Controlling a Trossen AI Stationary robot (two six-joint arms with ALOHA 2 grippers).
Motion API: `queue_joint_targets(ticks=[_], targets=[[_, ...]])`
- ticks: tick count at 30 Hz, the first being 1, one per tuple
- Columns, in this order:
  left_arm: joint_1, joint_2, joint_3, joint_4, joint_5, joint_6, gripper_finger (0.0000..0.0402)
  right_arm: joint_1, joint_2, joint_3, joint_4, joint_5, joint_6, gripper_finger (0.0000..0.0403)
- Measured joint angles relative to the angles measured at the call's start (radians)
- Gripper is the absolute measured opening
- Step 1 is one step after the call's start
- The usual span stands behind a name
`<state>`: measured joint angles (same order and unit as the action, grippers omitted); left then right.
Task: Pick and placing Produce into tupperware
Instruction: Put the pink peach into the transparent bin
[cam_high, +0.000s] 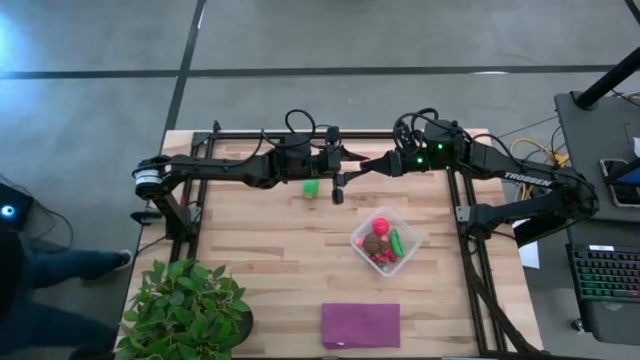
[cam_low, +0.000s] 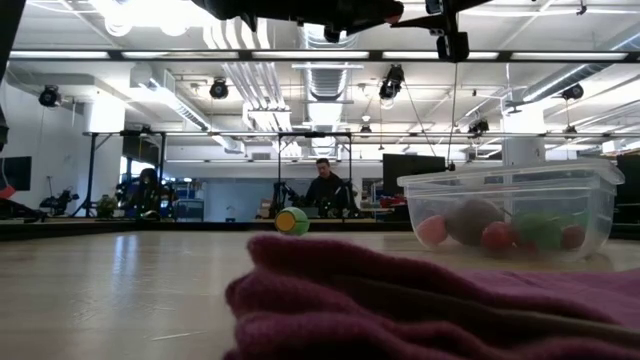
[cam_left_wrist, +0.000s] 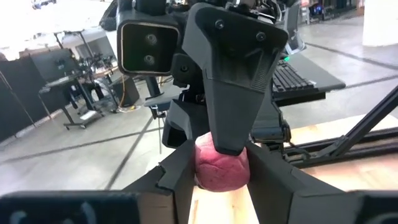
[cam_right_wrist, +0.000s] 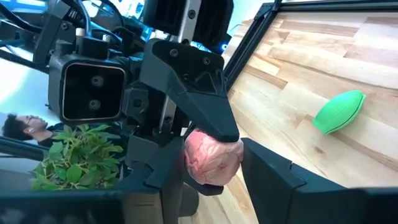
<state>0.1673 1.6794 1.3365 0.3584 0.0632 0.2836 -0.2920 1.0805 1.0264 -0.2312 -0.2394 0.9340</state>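
Both dark arms meet high above the far side of the wooden table (cam_high: 250, 250). A lumpy pink-red toy fruit (cam_left_wrist: 222, 167) sits between the fingers of the left gripper (cam_left_wrist: 219, 180) and of the right gripper (cam_right_wrist: 211, 167), the two facing each other nose to nose. Each gripper's fingers press against the fruit's sides; which one bears it, I cannot tell. Below and just beside the left gripper, a green oval toy vegetable (cam_high: 311, 186) lies on the boards. Nearer than both grippers, the clear squarish plastic container (cam_high: 409, 238) holds a red ball, a brown oval, a green piece and small red berries.
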Motion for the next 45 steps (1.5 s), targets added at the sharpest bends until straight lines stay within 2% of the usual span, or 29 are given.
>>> queue_joint_targets(ticks=[10, 14, 22, 27, 32, 37, 42, 45], targets=[[0.001, 0.0, -0.001, -0.003, -0.01, -0.019, 0.0172, 0.0, -0.001, 0.0, 0.007, -0.002, 0.0, 0.0132], [0.001, 0.0, -0.002, -0.015, -0.016, -0.019, 0.0176, 0.0, -0.001, 0.0, 0.004, -0.002, 0.0, 0.0132], [0.002, -0.008, -0.024, -0.146, -0.061, -0.016, 0.0177, 0.0, -0.001, 0.0, -0.011, -0.006, -0.002, 0.0132], [0.007, -0.06, -0.031, -0.211, -0.107, -0.015, 0.0177, 0.019, -0.026, 0.0, -0.078, -0.06, 0.006, 0.0132], [0.016, -0.127, -0.038, -0.364, -0.128, -0.008, 0.0177, 0.11, -0.072, 0.001, -0.318, -0.073, 0.028, 0.0132], [0.019, -0.177, -0.099, -0.386, -0.157, -0.013, 0.0177, 0.244, -0.069, 0.001, -0.57, 0.034, 0.086, 0.0132], [0.019, -0.211, -0.16, -0.402, -0.233, -0.016, 0.0177, 0.377, 0.02, -0.035, -0.623, 0.038, 0.176, 0.0132], [0.019, -0.249, -0.194, -0.404, -0.243, -0.021, 0.0177, 0.434, 0.102, -0.069, -0.626, 0.031, 0.198, 0.0132]])
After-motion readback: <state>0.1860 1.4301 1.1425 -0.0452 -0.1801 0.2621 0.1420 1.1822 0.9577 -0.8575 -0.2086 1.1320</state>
